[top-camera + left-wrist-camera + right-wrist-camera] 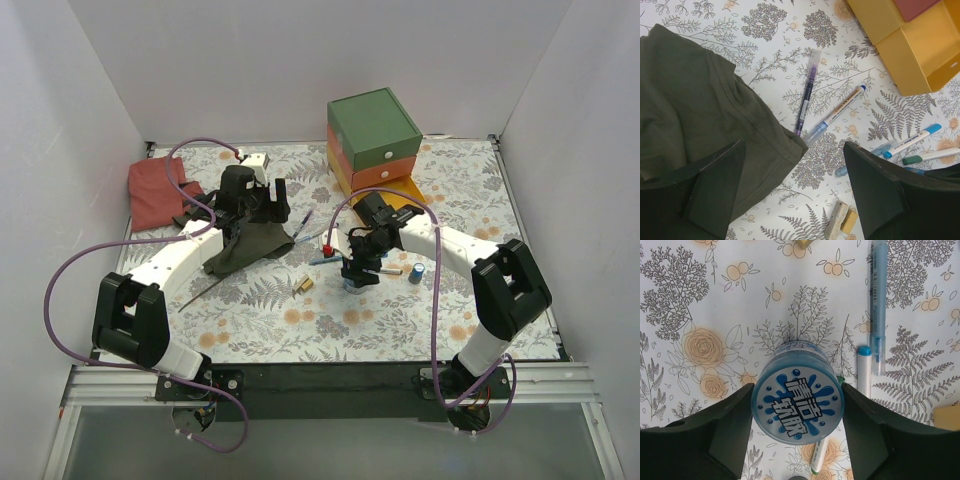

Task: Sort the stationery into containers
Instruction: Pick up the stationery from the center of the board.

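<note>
Stationery [837, 112] lies loose on the table [470, 200], none sorted; the open yellow drawer [900, 65] seems empty. My right gripper [797, 392] clasps the tin [797, 412]; my left gripper [794, 147] gapes wide.

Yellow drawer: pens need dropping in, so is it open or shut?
Open. The yellow drawer juts out from the chest, its hollow inside showing in the left wrist view.

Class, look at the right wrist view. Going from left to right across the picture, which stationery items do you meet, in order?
round blue-white tin → white marker with a blue cap → translucent blue pen
</note>
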`<state>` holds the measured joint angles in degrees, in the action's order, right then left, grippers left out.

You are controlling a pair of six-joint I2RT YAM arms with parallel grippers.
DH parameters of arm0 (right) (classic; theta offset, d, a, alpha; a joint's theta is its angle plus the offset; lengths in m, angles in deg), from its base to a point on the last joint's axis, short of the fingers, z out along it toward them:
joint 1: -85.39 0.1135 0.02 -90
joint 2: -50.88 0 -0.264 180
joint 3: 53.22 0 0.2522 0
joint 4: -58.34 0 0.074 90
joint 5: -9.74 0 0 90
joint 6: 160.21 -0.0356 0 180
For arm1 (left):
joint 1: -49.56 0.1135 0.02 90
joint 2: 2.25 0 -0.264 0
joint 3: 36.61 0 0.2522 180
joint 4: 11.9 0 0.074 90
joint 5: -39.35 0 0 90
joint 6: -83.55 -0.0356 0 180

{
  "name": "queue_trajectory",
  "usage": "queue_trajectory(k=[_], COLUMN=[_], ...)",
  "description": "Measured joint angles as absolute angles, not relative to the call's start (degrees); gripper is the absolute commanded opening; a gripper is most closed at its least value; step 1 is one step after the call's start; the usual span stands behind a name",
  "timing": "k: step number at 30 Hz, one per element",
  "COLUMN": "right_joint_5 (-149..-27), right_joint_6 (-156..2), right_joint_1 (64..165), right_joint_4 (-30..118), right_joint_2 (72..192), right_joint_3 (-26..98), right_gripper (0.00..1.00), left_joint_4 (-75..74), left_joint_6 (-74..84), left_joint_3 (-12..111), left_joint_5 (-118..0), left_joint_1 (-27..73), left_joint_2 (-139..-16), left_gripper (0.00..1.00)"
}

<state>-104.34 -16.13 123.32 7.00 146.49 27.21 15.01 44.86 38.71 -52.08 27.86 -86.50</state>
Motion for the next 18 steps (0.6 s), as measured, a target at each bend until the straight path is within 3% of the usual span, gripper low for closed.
queue_trajectory(k=[2, 9, 18], right_joint_5=[-104.14, -101.32, -99.66], right_joint_6=[-16.08, -16.13, -17.81], right_joint_1=[123.34, 122.99, 114.84], right_joint_4=[6.95, 3.74, 1.05], right_joint_2=[146.49, 146.41, 148.24], right_joint_3=[27.30, 31.23, 50.58], right_gripper=[0.38, 0.37, 0.37], left_joint_4=[14.85, 14.24, 13.34], left_joint_6=[44.75, 44.64, 44.38], left_joint_3=[38.71, 38.69, 38.71], left_joint_5=[-52.08, -52.08, -52.13], left_joint_1=[27.86, 28.02, 28.02], left_joint_2=[-86.50, -86.50, -88.64], left_gripper=[0.80, 0.80, 0.79])
